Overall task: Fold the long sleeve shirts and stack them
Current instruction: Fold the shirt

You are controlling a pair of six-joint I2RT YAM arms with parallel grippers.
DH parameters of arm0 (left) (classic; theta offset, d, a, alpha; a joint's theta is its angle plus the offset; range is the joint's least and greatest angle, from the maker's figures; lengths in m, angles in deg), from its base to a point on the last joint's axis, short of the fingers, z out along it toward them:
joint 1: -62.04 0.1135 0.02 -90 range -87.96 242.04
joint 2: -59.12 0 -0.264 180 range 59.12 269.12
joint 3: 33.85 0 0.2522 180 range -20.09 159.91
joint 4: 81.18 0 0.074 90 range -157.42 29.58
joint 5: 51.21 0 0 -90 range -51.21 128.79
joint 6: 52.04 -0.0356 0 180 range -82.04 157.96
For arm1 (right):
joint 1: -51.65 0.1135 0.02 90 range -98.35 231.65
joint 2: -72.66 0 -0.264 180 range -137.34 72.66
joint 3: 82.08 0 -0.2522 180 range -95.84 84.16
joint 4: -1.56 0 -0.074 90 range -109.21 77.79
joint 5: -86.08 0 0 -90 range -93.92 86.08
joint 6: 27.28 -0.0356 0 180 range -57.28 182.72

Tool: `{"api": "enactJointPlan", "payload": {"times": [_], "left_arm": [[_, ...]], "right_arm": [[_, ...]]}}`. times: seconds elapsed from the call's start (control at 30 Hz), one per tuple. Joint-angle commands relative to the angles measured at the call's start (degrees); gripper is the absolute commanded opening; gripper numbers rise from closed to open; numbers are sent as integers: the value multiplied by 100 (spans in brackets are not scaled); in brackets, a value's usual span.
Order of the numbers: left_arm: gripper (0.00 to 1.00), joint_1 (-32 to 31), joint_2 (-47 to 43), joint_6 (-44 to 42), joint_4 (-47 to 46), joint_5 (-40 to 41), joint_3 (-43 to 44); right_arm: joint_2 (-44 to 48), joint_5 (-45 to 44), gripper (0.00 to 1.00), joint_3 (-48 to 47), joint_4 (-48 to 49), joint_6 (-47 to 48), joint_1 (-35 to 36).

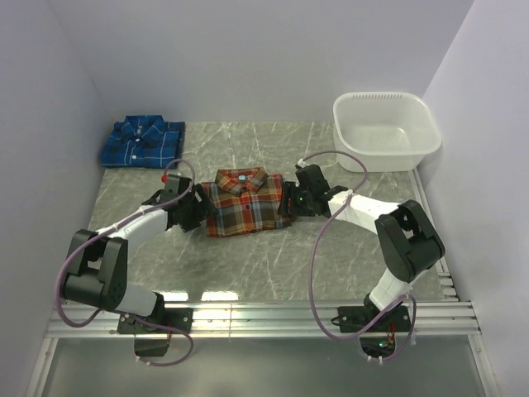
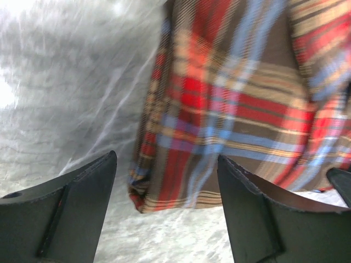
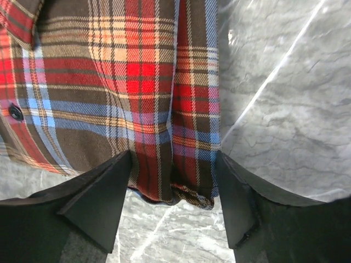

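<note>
bright even light, left wrist blurred (glare top-left)

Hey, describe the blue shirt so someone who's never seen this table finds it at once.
Start at the grey marbled table and go to its far left corner, opposite the white tub. A folded collared plaid shirt lies there. Unlike the red-orange plaid shirt at the table's centre, it is blue with thin white lines.

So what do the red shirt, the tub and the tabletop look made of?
Red shirt: woven flannel-like cloth, matte; diagonal weave shows up close. Tub: white plastic, probably; smooth moulded rim. Tabletop: grey marble look, glossy with glare; real stone or print, cannot tell.
</note>
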Motion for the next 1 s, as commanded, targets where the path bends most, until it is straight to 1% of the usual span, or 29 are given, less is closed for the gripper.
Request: {"api": "enactJointPlan", "payload": {"times": [0.0, 0.1, 0.13, 0.2, 0.23, 0.3, 0.33, 0.4, 0.43, 0.57, 0.6, 0.63, 0.7, 0.8, 0.87, 0.93, 0.97], "left_arm": [[79, -39, 138, 149, -381, -151, -181], [77, -83, 235, 158, -451, -177, -234], [75, -127, 244, 166, -460, -169, -242], [75, -162, 253, 193, -512, -177, -269], [74, -180, 253, 202, -521, -186, -286], [74, -189, 235, 228, -583, -247, -313], [74, -197, 227, 245, -600, -274, -348], [73, -198, 227, 254, -627, -326, -365], [73, -189, 227, 272, -653, -335, -400], [72, -197, 200, 351, -767, -450, -550], [72, -189, 192, 395, -785, -441, -585], [72, -189, 183, 412, -794, -450, -638], [72, -180, 139, 456, -838, -450, -699], [71, -136, 33, 553, -934, -537, -866], [68, -48, -81, 597, -978, -608, -1024], [59, 22, -221, 632, -1022, -617, -1174], [57, 40, -256, 624, -1014, -626, -1209]], "right_arm": [[-32, 335, 68, 77, 284, -11, 24], [-32, 625, 62, 147, 530, -125, 50], [-32, 843, 57, 165, 609, -152, 59], [-49, 1029, 52, 192, 785, -231, 59], [-50, 1213, 48, 218, 829, -318, 59], [-58, 1355, 44, 271, 1049, -467, 50], [-67, 1425, 40, 306, 1136, -538, 50], [-76, 1627, 36, 481, 1452, -783, 24], [-85, 1706, 32, 560, 1575, -880, -11], [-216, 2128, 27, 1051, 2321, -1329, -161], [-243, 2198, 23, 1157, 2463, -1521, -213], [-269, 2269, 17, 1263, 2621, -1627, -275], [-357, 2479, 10, 1614, 3104, -1925, -433], [-454, 2691, 3, 1940, 3562, -2138, -565], [-524, 2788, 0, 2089, 3772, -2208, -583], [-568, 2954, 0, 2195, 3940, -2314, -583], [-612, 2990, 0, 2309, 4141, -2349, -592]]}}
